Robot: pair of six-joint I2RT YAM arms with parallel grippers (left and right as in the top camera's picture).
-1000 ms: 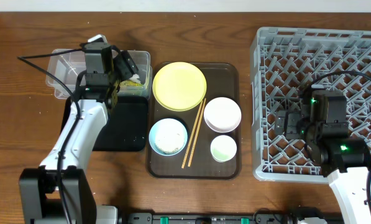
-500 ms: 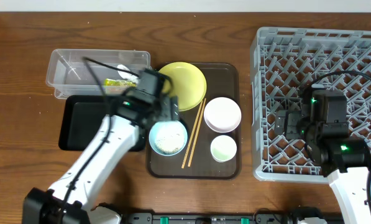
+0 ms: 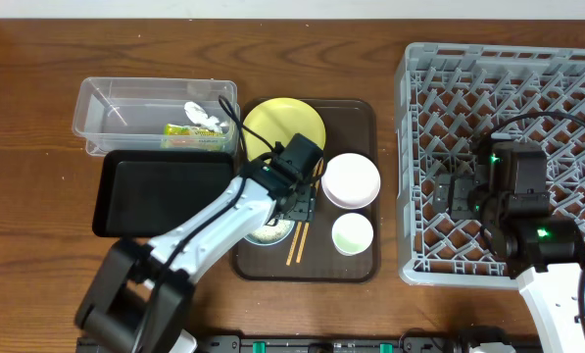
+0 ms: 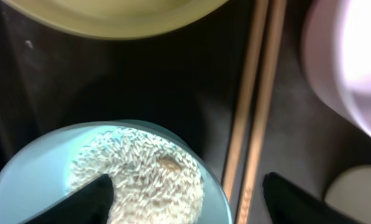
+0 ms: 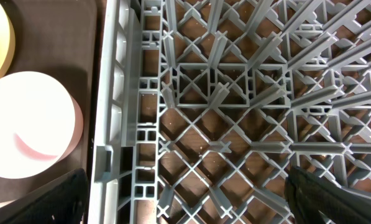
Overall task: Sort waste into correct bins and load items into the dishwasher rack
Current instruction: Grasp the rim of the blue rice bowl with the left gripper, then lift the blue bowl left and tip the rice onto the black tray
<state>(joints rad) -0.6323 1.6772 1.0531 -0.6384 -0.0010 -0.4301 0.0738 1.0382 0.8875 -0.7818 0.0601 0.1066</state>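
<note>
Nearest the robot, the left fingers (image 3: 290, 204) hang spread and empty over the blue bowl (image 4: 30, 180) on the brown tray (image 3: 356, 267). A second ago this arm was out over the tub; it has since swung in to the dishes. In the wrist view one finger sits above the rice (image 4: 141, 171) inside the bowl and the other beyond the chopsticks (image 4: 255, 106), so the bowl's rim and both sticks lie between them. Closing here would likely catch the sticks with the rim, so a small shift away from them looks wise. The rice is the one waste not yet binned, and I judge it the step in hand.

The cup (image 3: 352, 233) and pink bowl (image 3: 351, 179) sit just beside the sticks, and the plate (image 3: 282, 123) is just beyond the blue bowl. That leaves the brown tray crowded, and straight up is the open way out. The black tray (image 3: 165, 191) lies bare alongside.

Further out, the wrapper (image 3: 184, 129) and tissue (image 3: 206, 115) now lie in the tub (image 3: 106, 108), so that part of the sorting seems done.

Over the rack (image 3: 508, 88), the right fingers (image 3: 447, 192) are parted and empty, unmoved, with no dishes in the grid yet.
</note>
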